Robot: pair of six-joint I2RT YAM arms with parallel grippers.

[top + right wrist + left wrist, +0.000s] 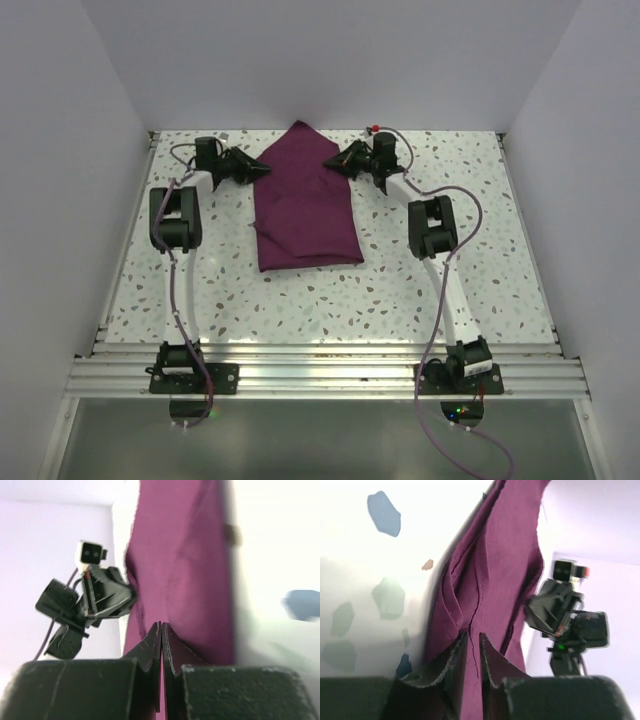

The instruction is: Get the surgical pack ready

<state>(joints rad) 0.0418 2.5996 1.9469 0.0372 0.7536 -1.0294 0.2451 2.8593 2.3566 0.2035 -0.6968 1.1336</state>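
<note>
The surgical pack lies mid-table as a dark purple folded bundle, with a loose cloth point sticking up at its far end. Nothing of what is inside shows. My left gripper is at the bundle's far left edge. In the left wrist view its jaws stand narrowly apart, and a fold of the purple cloth runs through the gap. My right gripper is at the far right edge. Its jaws are pressed together with their tips against the cloth. I cannot tell whether any cloth is pinched between them.
The speckled tabletop is walled in white on the left, back and right. Both arms reach to the far end of the table, bent elbows flanking the bundle. A metal rail runs along the near edge.
</note>
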